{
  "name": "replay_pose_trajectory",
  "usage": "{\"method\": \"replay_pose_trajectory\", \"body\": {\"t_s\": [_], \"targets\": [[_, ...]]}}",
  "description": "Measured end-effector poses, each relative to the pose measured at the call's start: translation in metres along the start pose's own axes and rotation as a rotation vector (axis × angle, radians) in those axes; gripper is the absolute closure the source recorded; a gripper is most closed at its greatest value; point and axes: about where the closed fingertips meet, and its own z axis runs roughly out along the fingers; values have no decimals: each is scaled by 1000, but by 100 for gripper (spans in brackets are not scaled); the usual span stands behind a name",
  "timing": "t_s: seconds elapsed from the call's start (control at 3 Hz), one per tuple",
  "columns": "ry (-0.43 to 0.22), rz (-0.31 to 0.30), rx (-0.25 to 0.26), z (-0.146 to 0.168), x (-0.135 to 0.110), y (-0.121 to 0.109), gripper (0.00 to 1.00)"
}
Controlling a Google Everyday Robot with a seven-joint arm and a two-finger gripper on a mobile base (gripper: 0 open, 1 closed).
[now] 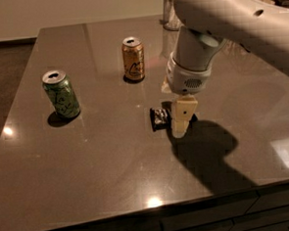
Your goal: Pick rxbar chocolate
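The rxbar chocolate is a small flat black wrapper bar with silvery print, lying on the dark table right of centre. My gripper hangs from the large white arm and sits directly over the bar's right half, reaching down to the tabletop. The bar's left end and a bit of its right end show; the middle is hidden behind the cream-coloured finger.
A green drink can stands at the left. A gold drink can stands behind the bar. A clear glass stands at the far edge. The table's front edge runs below, with drawers under it.
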Motion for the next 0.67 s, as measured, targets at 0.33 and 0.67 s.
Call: {"method": "replay_pose_trajectory", "body": {"t_s": [0.33,0.67], "targets": [[29,-6,-21,11,2,-1,41],[49,-5,-33,15,7,-2,64]]}}
